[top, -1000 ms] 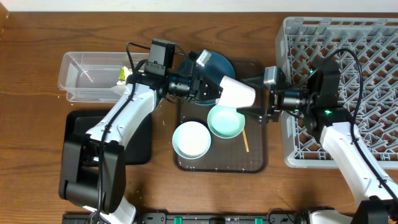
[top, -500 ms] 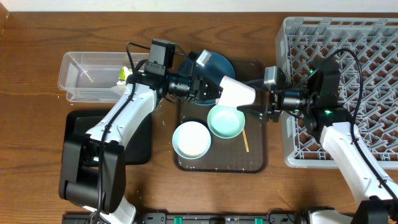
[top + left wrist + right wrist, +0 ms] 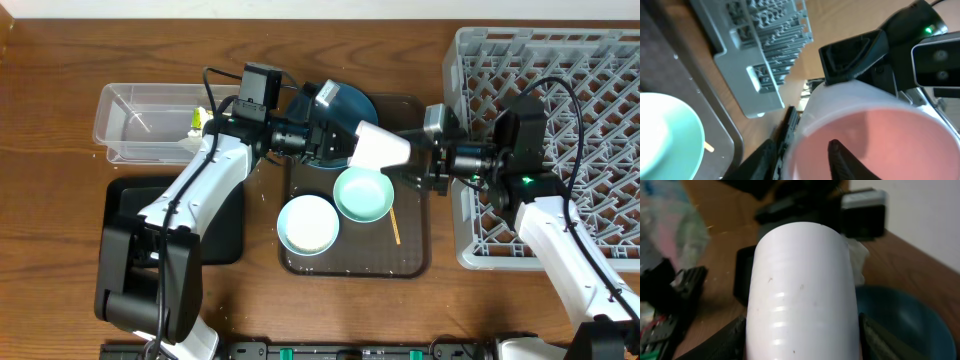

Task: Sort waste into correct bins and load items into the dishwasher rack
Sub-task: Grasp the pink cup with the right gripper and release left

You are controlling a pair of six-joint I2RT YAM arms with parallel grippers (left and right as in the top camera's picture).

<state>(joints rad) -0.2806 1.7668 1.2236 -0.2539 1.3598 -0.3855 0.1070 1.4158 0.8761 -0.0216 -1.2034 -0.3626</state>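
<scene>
white cup (image 3: pixel 802 280) in right gripper (image 3: pixel 803 339)

White pink-lined cup (image 3: pixel 381 148) lies sideways above mint-green bowl (image 3: pixel 363 195).

A robot lab bench staged as a kitchen: white robot arms (image 3: pixel 195 185), brown wooden table (image 3: pixel 50 250), light-grey plastic lattice dish rack (image 3: pixel 600 60).

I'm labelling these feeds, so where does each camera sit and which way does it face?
Overhead: above the table, looking straight down; both arms show.
Left wrist: on left arm, looks into the white pink-lined cup; left fingers show.
Right wrist: on right arm, looks along the cup's outside; right fingers show.
All share the cup.
</scene>
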